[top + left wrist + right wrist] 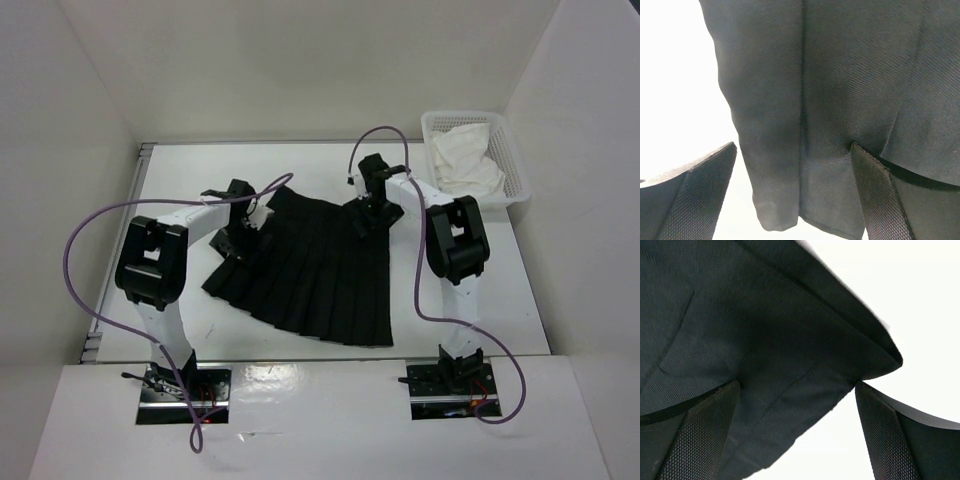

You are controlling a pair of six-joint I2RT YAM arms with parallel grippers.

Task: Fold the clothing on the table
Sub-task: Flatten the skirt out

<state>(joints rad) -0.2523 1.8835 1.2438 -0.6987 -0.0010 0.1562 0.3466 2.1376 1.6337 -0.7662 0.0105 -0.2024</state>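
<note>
The clothing is a black pleated skirt point(310, 275) lying spread flat on the white table point(180, 180), waistband towards the back. My left gripper point(237, 240) is low over the skirt's left corner and stands open. In the left wrist view that gripper point(794, 146) has the skirt's corner point(840, 75) lying between its wide-apart fingers point(705, 190). My right gripper point(365, 215) is low over the back right corner, also open. In the right wrist view the right gripper point(797, 384) straddles a pointed corner of the skirt point(740, 315), with bare table point(920, 300) beside it.
A white plastic basket point(515, 170) holding crumpled white cloth point(465, 160) stands at the back right of the table. White walls enclose the table on three sides. Purple cables loop from both arms.
</note>
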